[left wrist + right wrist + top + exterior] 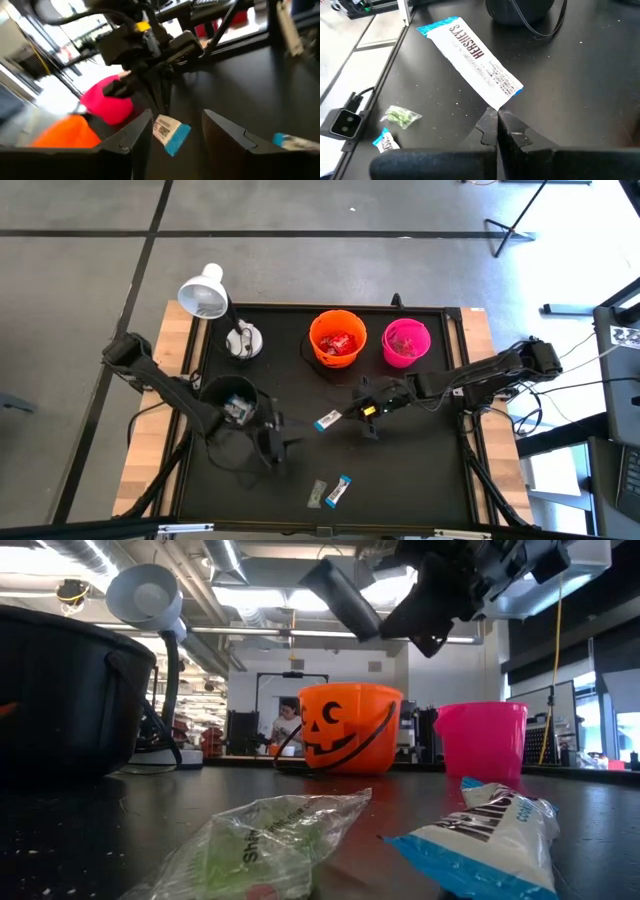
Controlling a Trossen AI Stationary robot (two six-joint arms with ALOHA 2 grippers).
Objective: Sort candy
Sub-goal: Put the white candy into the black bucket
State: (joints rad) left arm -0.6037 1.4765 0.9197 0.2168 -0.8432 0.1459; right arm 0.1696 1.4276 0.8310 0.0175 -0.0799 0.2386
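My right gripper [346, 414] is over the middle of the black mat, shut on a blue-and-white candy [327, 421]. To its left my left gripper [285, 442] stands open beside the black bucket [232, 402], its fingers pointing at that candy with nothing between them. The orange bucket [337, 338] and pink bucket [406, 343] stand at the far side with sweets inside. Near the front edge a clear green candy [316, 493] and another blue-and-white candy [340, 491] lie flat on the mat. My right gripper pinches the blue-and-white wrapper by one end, at its corner [496, 104], between its two fingertips. The fingers slant down from the table's right side. The rest of the wrapper [470, 55] sticks out past the fingertips, lifted clear of the mat.
A white desk lamp [205, 292] and its base [243, 340] stand at the far left corner. Cables run along the mat's right edge [470, 430]. In the low view a person [288, 720] sits in the room beyond the table.
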